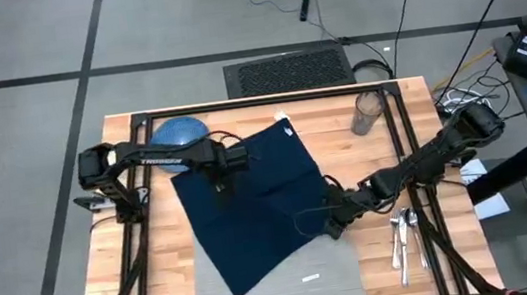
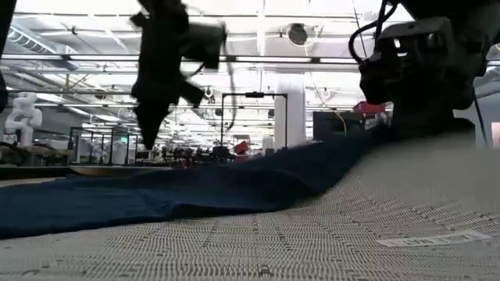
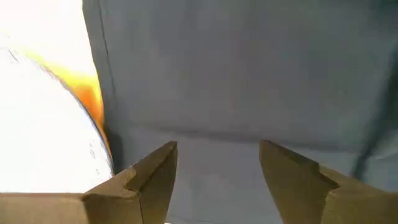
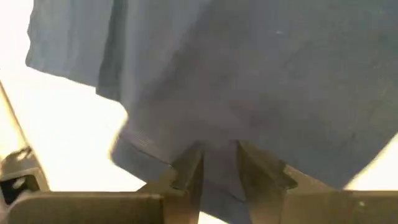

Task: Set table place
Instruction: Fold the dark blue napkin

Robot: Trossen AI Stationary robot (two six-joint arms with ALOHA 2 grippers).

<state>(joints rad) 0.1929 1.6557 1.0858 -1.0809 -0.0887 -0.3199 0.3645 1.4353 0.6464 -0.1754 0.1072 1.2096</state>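
Note:
A dark navy napkin lies spread at a slant across the table's middle. Its near corner covers the far part of the light-grey placemat, which lies at the near edge, its right part humped up toward my right gripper, with its white tag showing. My right gripper is shut on the napkin's right edge. My left gripper hangs open just above the napkin's far left part, its fingers pointing down and clear of the cloth in the low view. A blue dish sits at the far left. My right gripper pinches the napkin's right edge between its two fingers, coming from the table's right and slanting down. One layer or several, I cannot tell. The cloth rises toward the fingers; the rest of it lies slack on the table and placemat.
A clear glass stands at the far right. Cutlery lies at the near right, beside the placemat. Black frame rails run along the tabletop. Bare wood shows at the near left.

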